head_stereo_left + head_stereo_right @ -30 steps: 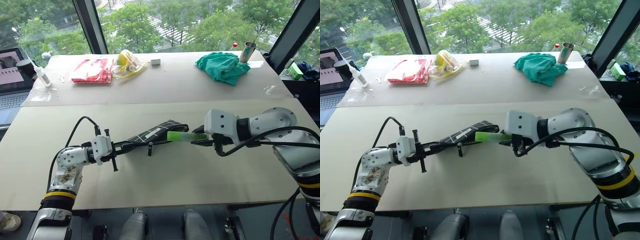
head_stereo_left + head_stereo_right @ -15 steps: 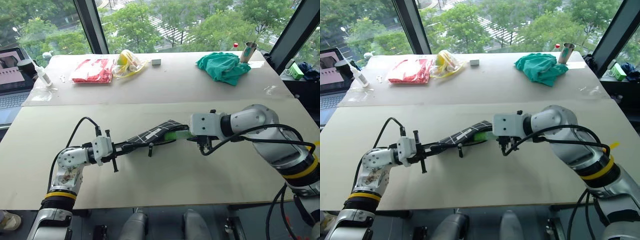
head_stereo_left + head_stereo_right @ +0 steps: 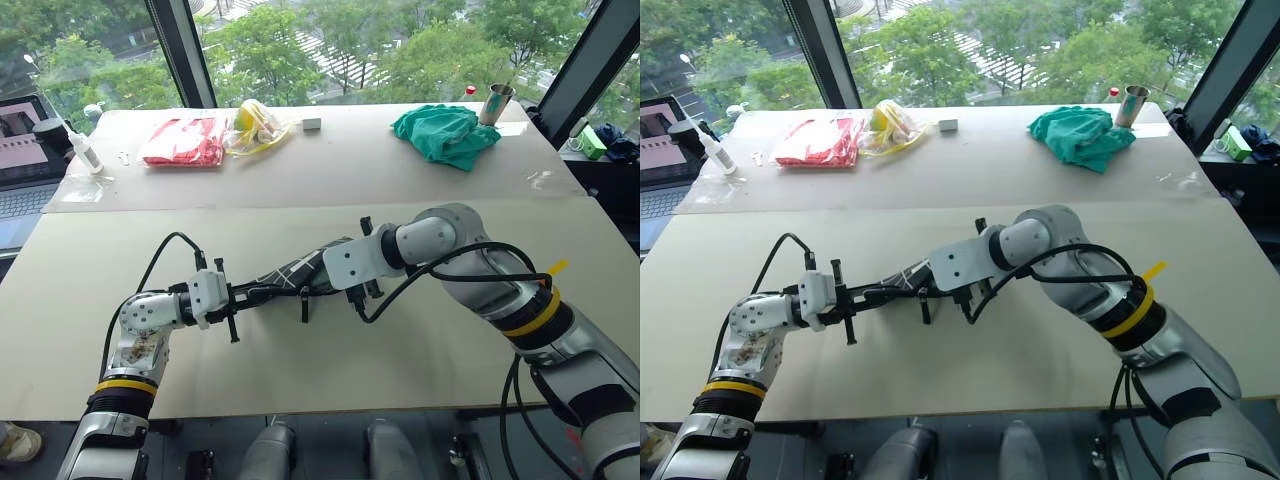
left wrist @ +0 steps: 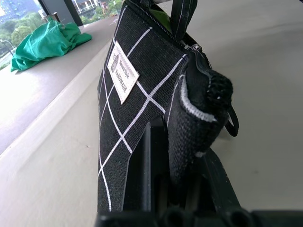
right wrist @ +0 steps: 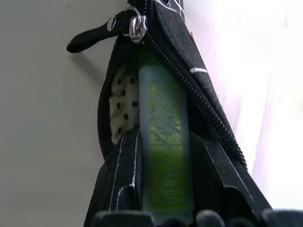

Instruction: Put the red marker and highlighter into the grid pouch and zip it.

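Seen from the head cameras: right pincer (image 3: 335,268) carried leftward across the desk (image 3: 420,360) over the last second, from just short of the grid pouch (image 3: 300,272) to right at its open end, the highlighter (image 5: 165,142) no longer sticking out in plain sight. Left pincer (image 3: 245,295) unmoved, clamped tight on the pouch's near end and holding it up off the desk. Farther back, a red plastic bag (image 3: 183,141) and a green cloth (image 3: 445,133). From the left wrist: pouch fabric pinched between the black fingers (image 4: 208,175), white label facing out, a sliver of green just visible at the far opening. From the right wrist: fingers partly closed around the pale green highlighter, its front half already slid between the open zipper teeth, zipper pull (image 5: 135,23) hanging at the far end. Red marker not made out anywhere. Judged: highlighter insertion nearly done; release, then zipping, remaining.
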### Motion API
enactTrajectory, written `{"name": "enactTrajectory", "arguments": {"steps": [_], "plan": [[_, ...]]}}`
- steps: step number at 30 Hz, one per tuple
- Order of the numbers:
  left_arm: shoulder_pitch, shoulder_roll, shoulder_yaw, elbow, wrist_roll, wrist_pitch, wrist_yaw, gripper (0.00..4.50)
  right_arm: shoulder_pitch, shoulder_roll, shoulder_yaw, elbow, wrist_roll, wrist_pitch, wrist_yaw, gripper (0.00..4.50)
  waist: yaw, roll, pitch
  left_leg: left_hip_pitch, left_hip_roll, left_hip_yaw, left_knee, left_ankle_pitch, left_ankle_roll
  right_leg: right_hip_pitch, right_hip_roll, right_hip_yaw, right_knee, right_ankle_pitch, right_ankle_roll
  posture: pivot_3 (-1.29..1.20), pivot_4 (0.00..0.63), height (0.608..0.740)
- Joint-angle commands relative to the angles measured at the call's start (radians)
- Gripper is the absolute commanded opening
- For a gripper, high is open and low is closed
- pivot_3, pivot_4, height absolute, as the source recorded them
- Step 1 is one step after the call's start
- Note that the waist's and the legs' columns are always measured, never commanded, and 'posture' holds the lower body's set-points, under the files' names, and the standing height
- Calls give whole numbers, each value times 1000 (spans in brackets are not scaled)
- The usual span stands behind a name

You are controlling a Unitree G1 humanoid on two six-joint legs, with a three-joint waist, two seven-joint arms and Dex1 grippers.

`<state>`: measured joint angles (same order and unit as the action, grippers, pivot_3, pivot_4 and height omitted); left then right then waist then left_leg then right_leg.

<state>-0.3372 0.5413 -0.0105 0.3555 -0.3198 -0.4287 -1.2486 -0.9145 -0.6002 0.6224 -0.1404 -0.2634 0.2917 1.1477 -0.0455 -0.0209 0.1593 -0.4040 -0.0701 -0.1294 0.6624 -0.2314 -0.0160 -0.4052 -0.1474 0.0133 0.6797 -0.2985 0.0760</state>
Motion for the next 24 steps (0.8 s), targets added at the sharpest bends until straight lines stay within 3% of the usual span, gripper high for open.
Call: {"name": "enactTrajectory", "arguments": {"steps": [1, 2, 6, 11, 15, 19, 24], "plan": [[-17, -10, -4, -20, -8, -4, -2, 0, 16, 63, -30, 12, 13, -22, -38, 1518, -1, 0, 0, 0, 0, 0, 0, 0, 0, 0, 0, 0, 0, 0, 0, 0, 150, 740], [-16, -9, -3, -21, -9, -3, -3, 0, 26, 57, -45, 15, 32, 9, -12, 2030, 0, 0, 0, 0, 0, 0, 0, 0, 0, 0, 0, 0, 0, 0, 0, 0, 150, 740], [-8, -5, -2, -26, -9, -2, -4, 0, 25, 48, -124, 20, 91, 135, 24, 3279, 1, 0, 0, 0, 0, 0, 0, 0, -1, 0, 0, 0, 0, 0, 0, 0, 150, 740], [-10, -6, -3, -22, -7, -3, -2, 0, 11, -26, -258, 5, 238, 191, 118, 3279, 3, 0, 0, 0, 0, -1, 0, 0, -1, 0, 0, 0, 0, 0, 0, 0, 150, 740], [-7, -4, -2, -26, -8, -3, 0, 0, 31, -102, -439, 21, 379, 261, 139, 3279, 3, 0, 0, 0, 0, -1, 0, 0, 1, 0, 0, 0, 0, 0, 0, 0, 150, 740], [-1, 2, 2, -28, -8, -4, 2, 0, 155, -176, -588, -105, 582, 458, 182, 3279, 9, 0, 0, -1, 0, -2, 0, -3, 5, 1, 0, -1, -1, 0, 0, 0, 150, 740], [11, 9, 8, -38, -11, -1, 7, 0, 451, -230, -613, -255, 669, 618, 103, 3279, 10, 0, 0, -1, 0, -1, 0, -3, 6, 1, 0, -1, -1, 0, 0, 0, 150, 740]]}}
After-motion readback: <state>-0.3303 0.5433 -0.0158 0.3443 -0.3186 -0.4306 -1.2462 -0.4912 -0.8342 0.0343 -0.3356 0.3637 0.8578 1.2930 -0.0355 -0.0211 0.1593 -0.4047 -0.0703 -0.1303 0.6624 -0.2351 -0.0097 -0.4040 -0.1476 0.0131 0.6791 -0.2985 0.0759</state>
